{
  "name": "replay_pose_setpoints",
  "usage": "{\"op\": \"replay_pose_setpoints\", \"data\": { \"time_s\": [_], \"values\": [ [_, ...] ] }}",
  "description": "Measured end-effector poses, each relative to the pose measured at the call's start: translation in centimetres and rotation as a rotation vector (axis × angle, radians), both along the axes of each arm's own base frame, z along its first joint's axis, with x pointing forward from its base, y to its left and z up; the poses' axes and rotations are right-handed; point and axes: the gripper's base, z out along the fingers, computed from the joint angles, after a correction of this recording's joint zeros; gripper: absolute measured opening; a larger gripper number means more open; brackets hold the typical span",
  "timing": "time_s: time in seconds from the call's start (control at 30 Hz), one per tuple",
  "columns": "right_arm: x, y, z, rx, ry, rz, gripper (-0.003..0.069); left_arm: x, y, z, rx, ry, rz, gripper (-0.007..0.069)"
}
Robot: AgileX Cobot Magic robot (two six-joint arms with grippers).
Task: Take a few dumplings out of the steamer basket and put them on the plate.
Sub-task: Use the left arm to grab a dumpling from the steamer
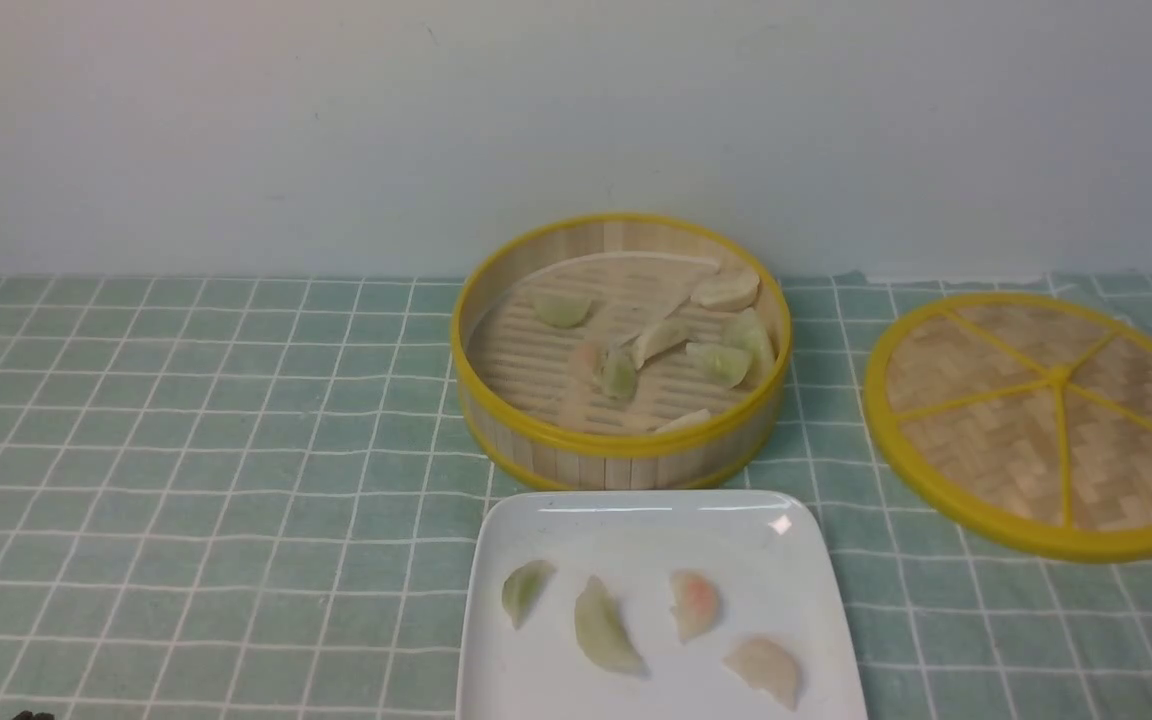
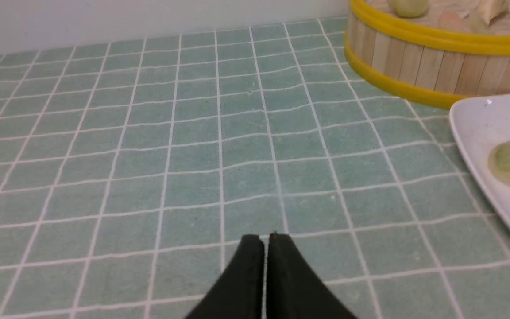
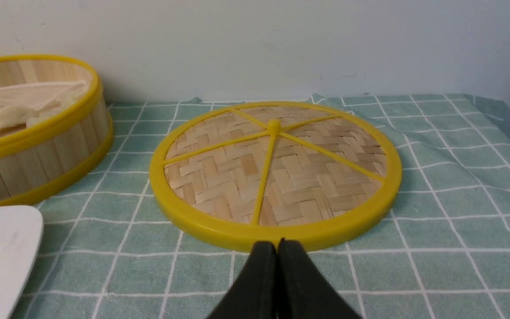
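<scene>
Both end effectors [image 2: 267, 237] [image 3: 280, 241] are holding nothing, tips together, as dumplings [image 1: 618, 374], likely soft and slippery, are inviting gentle mid-body grips

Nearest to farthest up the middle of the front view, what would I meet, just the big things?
Plate → steamer basket → wall
</scene>
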Motion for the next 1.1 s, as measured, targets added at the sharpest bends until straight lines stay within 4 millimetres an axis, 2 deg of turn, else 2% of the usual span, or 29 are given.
{"op": "replay_pose_setpoints", "data": {
  "time_s": [0.2,0.33,0.4,0.43,0.47,0.57,0.6,0.63,0.67,0.7,0.73,0.8,0.87,0.97,1.0,1.1],
  "values": [
    [0.0,0.0,0.0,0.000,0.000,0.000,-0.0014,0.3,-0.2,1.8,-0.384,-0.144,0.048,-0.0006],
    [0.0,0.0,0.0,0.000,0.000,0.000,-0.0014,0.4,0.3,3.2,-0.502,-0.298,0.091,-0.0006],
    [0.0,0.0,0.0,0.000,0.000,0.000,-0.0014,0.2,1.1,4.6,-0.580,-0.457,0.140,-0.0006],
    [0.0,0.0,0.0,0.000,0.000,0.000,-0.0014,0.2,1.1,4.6,-0.582,-0.457,0.141,-0.0006],
    [0.0,0.0,0.0,0.000,0.000,0.000,-0.0014,0.0,1.5,5.8,-0.619,-0.541,0.152,-0.0006],
    [0.0,0.0,0.0,0.000,0.000,0.000,-0.0014,-0.8,1.0,9.6,-0.582,-0.571,0.090,-0.0006],
    [0.0,0.0,0.0,0.000,0.000,0.000,-0.0014,-0.8,0.9,10.6,-0.550,-0.554,0.075,-0.0006],
    [0.0,0.0,0.0,0.000,0.000,0.000,-0.0014,-0.7,0.4,12.8,-0.499,-0.501,0.043,-0.0006],
    [0.0,0.0,0.0,0.000,0.000,0.000,-0.0014,-0.1,0.1,14.2,-0.456,-0.418,0.028,-0.0006],
    [0.0,0.0,0.0,0.000,0.000,0.000,-0.0014,-0.2,0.1,14.7,-0.454,-0.434,0.025,-0.0006],
    [0.0,0.0,0.0,0.000,0.000,0.000,-0.0014,0.8,-0.5,16.3,-0.404,-0.276,0.002,-0.0006],
    [0.0,0.0,0.0,0.000,0.000,0.000,-0.0014,2.9,-1.3,18.2,-0.347,-0.028,-0.027,-0.0006],
    [0.0,0.0,0.0,0.000,0.000,0.000,-0.0014,5.7,-2.1,18.9,-0.282,0.227,-0.059,-0.0006],
    [0.0,0.0,0.0,0.000,0.000,0.000,-0.0014,10.0,-3.1,19.3,-0.175,0.513,-0.140,-0.0006],
    [0.0,0.0,0.0,0.000,0.000,0.000,-0.0014,12.3,-3.5,19.2,-0.134,0.605,-0.184,-0.0006],
    [0.0,0.0,0.0,0.000,0.000,0.000,-0.0014,17.0,-4.5,18.7,-0.084,0.710,-0.249,-0.0006]
  ]
}}
